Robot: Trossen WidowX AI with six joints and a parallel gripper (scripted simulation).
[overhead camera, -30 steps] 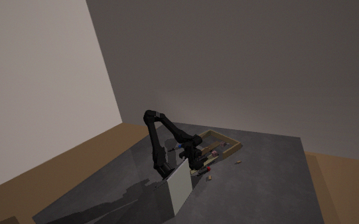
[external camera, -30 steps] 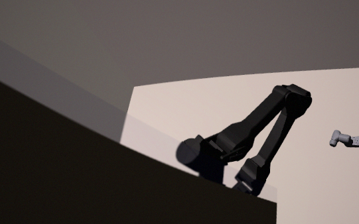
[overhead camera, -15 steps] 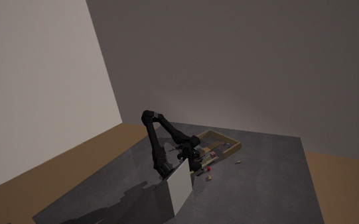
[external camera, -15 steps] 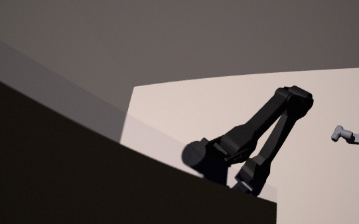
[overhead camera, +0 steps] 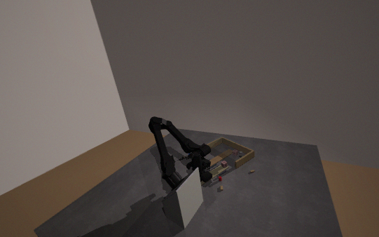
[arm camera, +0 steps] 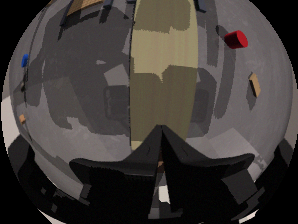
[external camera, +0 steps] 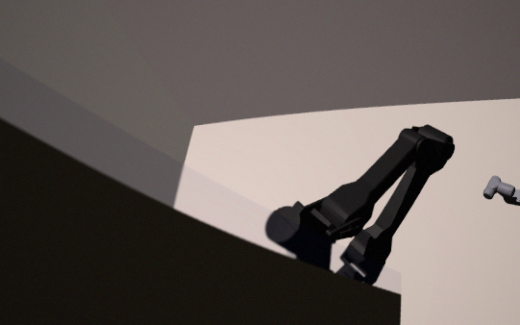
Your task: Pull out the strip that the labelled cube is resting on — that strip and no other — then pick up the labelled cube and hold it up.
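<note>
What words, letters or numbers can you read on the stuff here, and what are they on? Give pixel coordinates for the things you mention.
None that I can read.
Two pinkish cubes (overhead camera: 224,163) (overhead camera: 235,152): too small to tell if either has a label.
White face of the upright panel (overhead camera: 190,200): no writing.
Red cylinder (overhead camera: 220,179) (arm camera: 236,39): no writing seen.
Pale yellow strip (arm camera: 163,100): no writing on the part seen close up.

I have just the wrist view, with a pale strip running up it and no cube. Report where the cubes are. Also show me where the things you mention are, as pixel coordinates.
Observer: Top view shows one pink cube (overhead camera: 224,163) at the far end of the pale strip (overhead camera: 219,171) (arm camera: 162,92).
Operator: Name any second one.
Observer: Another pink cube (overhead camera: 235,152) is farther back, inside the corner of the wooden frame (overhead camera: 245,160). I can't read a label on either.
Operator: Report what stands near the arm's base.
Observer: An upright white panel (overhead camera: 191,200).
</note>
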